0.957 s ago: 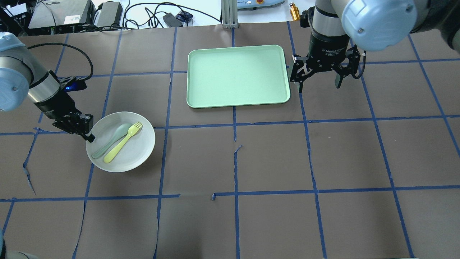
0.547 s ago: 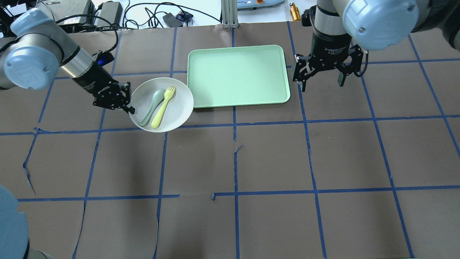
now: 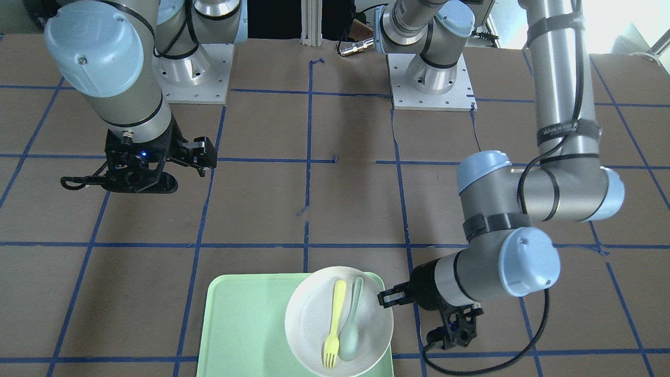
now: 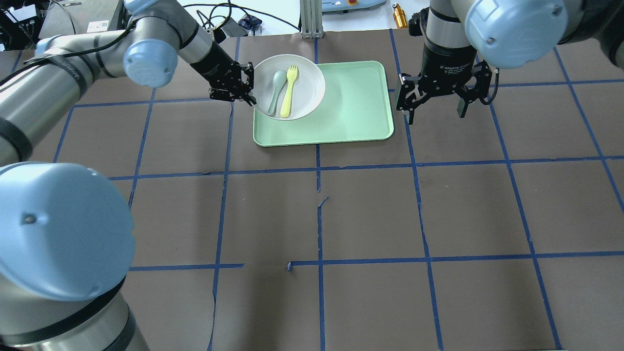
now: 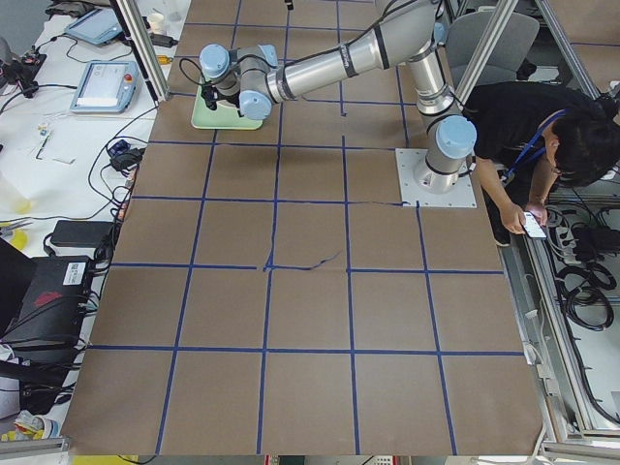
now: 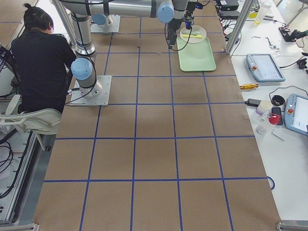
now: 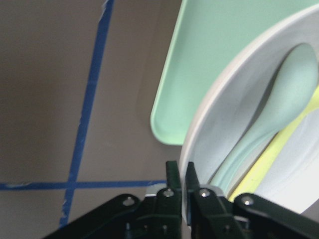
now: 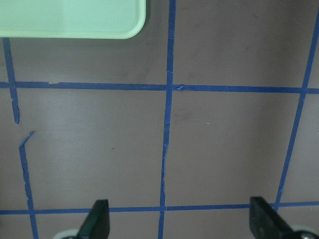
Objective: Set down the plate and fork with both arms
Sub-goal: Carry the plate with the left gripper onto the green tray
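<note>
Two silver-grey tubular arms (image 3: 562,78), light blue joint caps (image 3: 528,262), black strap bands (image 3: 494,224)

The round off-white shallow plate (image 4: 312,80) overhangs the far left corner of the mint-green rectangular tray (image 4: 351,112), its rim pinched by the left gripper (image 4: 249,99). The small pale yellow plastic fork (image 4: 288,92) lies inside it, tines pointing away from the robot.

your left arm (image 4: 73,53) stretched forward, right arm (image 4: 446,29) upright
your left gripper (image 7: 182,177) is pinched on the plate (image 4: 317,80) rim, wrist raised and tilted steeply down; your right gripper (image 4: 435,116) points straight down, fingers (image 8: 97,221) spread wide.
</note>
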Robot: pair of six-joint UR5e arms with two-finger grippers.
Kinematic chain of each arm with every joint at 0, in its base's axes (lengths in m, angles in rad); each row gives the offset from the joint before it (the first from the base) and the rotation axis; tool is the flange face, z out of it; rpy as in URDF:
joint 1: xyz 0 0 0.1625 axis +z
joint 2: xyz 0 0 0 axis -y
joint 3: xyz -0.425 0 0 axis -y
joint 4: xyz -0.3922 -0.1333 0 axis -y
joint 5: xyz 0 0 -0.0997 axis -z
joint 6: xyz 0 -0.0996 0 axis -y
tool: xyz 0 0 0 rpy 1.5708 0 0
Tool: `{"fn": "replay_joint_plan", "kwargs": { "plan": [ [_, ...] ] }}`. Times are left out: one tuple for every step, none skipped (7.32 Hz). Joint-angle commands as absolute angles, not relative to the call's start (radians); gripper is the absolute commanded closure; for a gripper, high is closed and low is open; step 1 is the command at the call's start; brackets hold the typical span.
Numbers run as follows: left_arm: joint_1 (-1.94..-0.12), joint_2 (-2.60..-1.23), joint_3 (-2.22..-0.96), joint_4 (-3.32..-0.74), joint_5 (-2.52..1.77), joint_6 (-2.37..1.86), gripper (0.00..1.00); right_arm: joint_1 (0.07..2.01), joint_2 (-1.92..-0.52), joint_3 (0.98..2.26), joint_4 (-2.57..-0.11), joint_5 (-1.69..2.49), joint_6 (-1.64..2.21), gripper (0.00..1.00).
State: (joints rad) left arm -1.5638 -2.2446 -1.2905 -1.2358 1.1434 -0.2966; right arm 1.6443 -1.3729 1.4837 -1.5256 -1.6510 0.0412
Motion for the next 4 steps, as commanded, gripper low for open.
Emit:
{"fn": "replay_joint_plan", "kwargs": {
  "plan": [
    [-1.635, -2.385, -1.136, -1.207, 1.137, -0.423, 1.00, 1.644, -1.373, 1.485, -1.526, -1.647, 0.043, 0.00],
    [-1.661, -2.408, -1.129, -1.207, 1.138, -0.449, 1.00, 1.644, -1.373, 1.485, -1.528, -1.647, 0.043, 0.00],
    [-1.673, -2.413, -1.129, -1.204, 1.138, -0.454, 1.00, 1.644, -1.373, 1.485, -1.528, -1.649, 0.043, 0.00],
    [-1.675, -2.413, -1.135, -1.204, 1.138, -0.472, 1.00, 1.644, -1.373, 1.485, -1.528, -1.649, 0.044, 0.00]
  ]
}}
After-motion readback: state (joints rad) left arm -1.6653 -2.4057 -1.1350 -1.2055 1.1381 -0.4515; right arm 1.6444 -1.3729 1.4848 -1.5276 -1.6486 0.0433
